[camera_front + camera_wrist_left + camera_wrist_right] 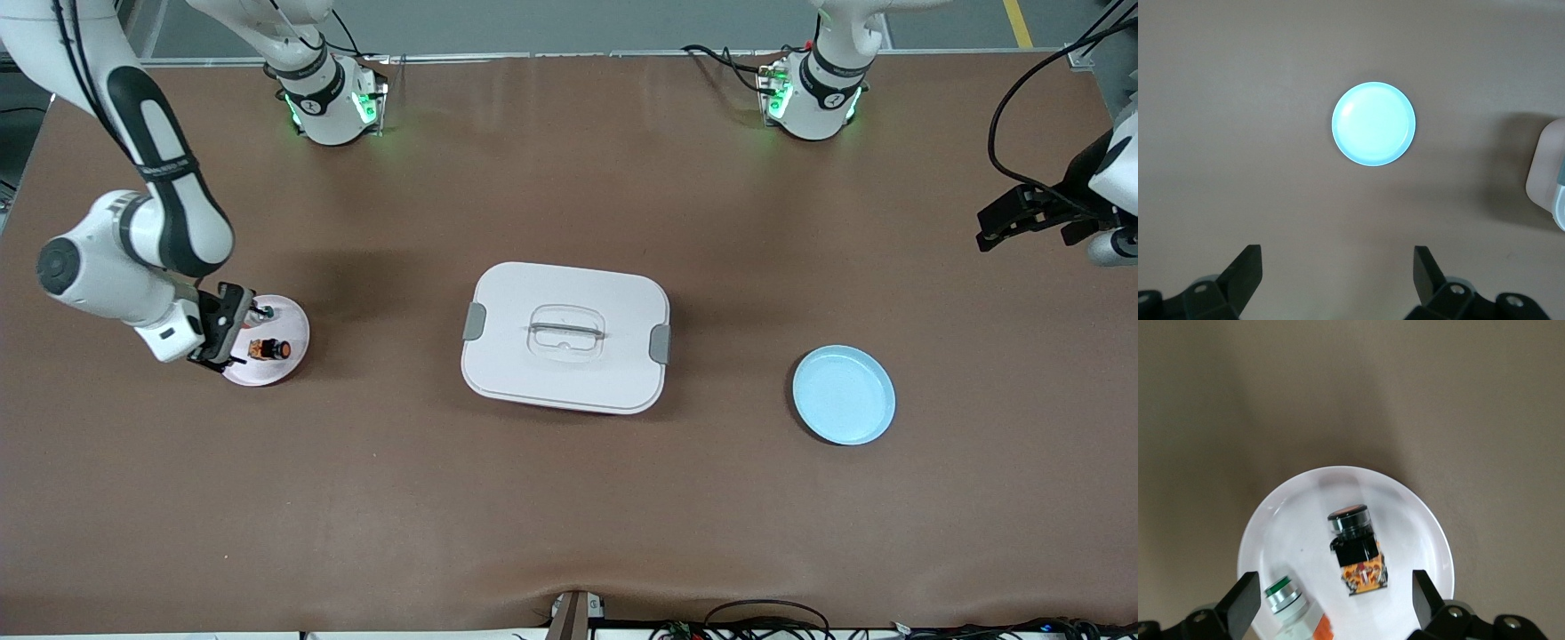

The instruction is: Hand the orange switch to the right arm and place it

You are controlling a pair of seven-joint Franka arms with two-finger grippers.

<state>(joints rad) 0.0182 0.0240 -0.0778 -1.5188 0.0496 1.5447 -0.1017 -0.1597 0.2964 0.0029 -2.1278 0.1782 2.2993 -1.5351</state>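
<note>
The orange switch (pixel 271 348) lies on its side on a small white plate (pixel 289 364) toward the right arm's end of the table. In the right wrist view the orange switch (pixel 1355 550) shows a black body, a dark cap and an orange end on the white plate (pixel 1418 513). My right gripper (pixel 236 327) hangs open and empty just over this plate, with the orange switch between and ahead of its fingers (pixel 1245 600); its own midpoint in that view is my right gripper (pixel 1335 590). My left gripper (pixel 997 224) is open and empty, high over the table's left-arm end, also shown as my left gripper (pixel 1338 270).
A white-and-silver part with a green tip (pixel 262 313) lies on the same white plate, beside the switch (pixel 1286 597). A white lidded box (pixel 565 336) stands mid-table. A light blue plate (pixel 843 395) lies toward the left arm's end (pixel 1373 124).
</note>
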